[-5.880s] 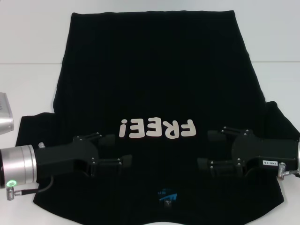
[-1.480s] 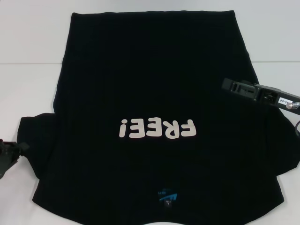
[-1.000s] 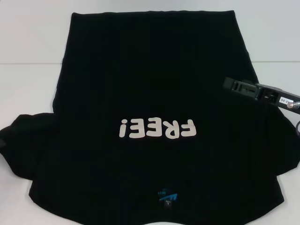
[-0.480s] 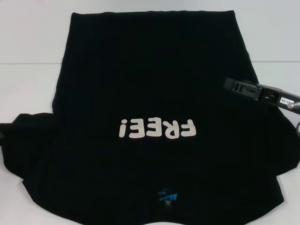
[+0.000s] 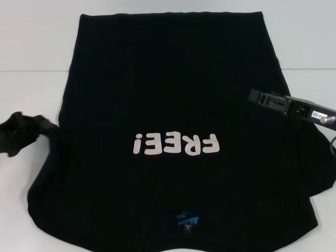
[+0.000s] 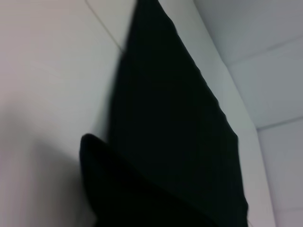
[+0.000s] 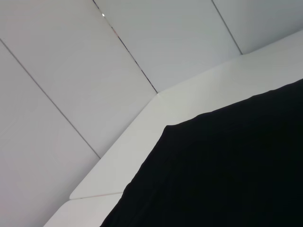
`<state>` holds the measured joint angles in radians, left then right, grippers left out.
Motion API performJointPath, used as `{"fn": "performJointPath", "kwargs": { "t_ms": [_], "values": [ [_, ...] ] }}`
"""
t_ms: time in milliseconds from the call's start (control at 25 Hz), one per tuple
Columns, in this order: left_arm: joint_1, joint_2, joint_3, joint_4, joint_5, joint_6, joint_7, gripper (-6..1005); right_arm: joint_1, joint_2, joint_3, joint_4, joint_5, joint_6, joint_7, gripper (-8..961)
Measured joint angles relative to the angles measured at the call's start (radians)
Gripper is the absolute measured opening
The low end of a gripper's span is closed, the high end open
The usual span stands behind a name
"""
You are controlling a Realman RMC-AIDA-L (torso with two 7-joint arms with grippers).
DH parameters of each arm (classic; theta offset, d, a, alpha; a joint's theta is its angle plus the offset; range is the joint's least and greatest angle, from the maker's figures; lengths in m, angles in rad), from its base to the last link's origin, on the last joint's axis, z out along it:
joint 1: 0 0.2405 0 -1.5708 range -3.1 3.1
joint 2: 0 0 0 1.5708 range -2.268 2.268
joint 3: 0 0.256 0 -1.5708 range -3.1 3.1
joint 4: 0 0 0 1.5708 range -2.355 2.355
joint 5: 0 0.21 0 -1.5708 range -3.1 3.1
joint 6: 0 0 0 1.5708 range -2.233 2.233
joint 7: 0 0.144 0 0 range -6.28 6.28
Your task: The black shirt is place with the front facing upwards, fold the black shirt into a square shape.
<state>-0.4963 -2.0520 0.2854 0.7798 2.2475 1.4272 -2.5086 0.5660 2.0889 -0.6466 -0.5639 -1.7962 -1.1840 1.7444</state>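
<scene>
Right gripper (image 5: 255, 95): reaches in from the right side, seen edge-on as a thin dark bar, tip just inside the black shirt (image 5: 168, 73) border. Hovers above the cloth. No telling how far the jaws stand apart from this angle, and nothing visibly pinched in them.

Below and ahead of those jaws: shirt body spread flat, front up, over the white table (image 5: 31, 52). White letters "FREE!" (image 5: 176, 144) inward from the tip and nearer the robot. Small blue neck label (image 5: 187, 220) nearer still, close to the collar edge. Hem at the far end of the table, well beyond the tip. Right sleeve lying flat, outward of the gripper, toward the robot.

Right wrist view: only shirt (image 7: 227, 165) edge, pale table (image 7: 189, 104) past it and grey wall panels (image 7: 71, 71) behind.

Left gripper: at the left edge, dark against the white table, tip at the shirt's edge, closed on the left sleeve. On that side, left sleeve (image 5: 23, 131) drawn up off its flat spread and in toward the shirt body, well apart from the right jaws with the whole shirt body between.

Left wrist view: shirt (image 6: 175, 132) stretching away over the table, with a raised fold of cloth (image 6: 118, 189) close to the lens.
</scene>
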Motion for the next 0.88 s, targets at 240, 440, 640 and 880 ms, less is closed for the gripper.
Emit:
{"fn": "performJointPath", "kwargs": {
  "t_ms": [240, 440, 640, 880],
  "values": [
    [-0.039, -0.017, 0.037, -0.019, -0.001, -0.017, -0.002, 41, 0.0, -0.001, 0.002, 0.005, 0.0, 0.004, 0.0, 942],
    [-0.062, -0.046, 0.049, -0.023, -0.003, -0.023, 0.039, 43, 0.0, -0.001, 0.002, 0.006, 0.0, 0.006, 0.0, 942],
    [-0.087, -0.055, 0.104, -0.07, -0.004, -0.06, 0.062, 44, 0.0, -0.001, 0.002, 0.006, 0.0, 0.008, -0.001, 942],
    [-0.112, -0.035, 0.178, -0.157, -0.001, -0.168, 0.097, 64, 0.0, -0.001, 0.002, 0.008, -0.004, 0.009, -0.002, 942]
  ]
}}
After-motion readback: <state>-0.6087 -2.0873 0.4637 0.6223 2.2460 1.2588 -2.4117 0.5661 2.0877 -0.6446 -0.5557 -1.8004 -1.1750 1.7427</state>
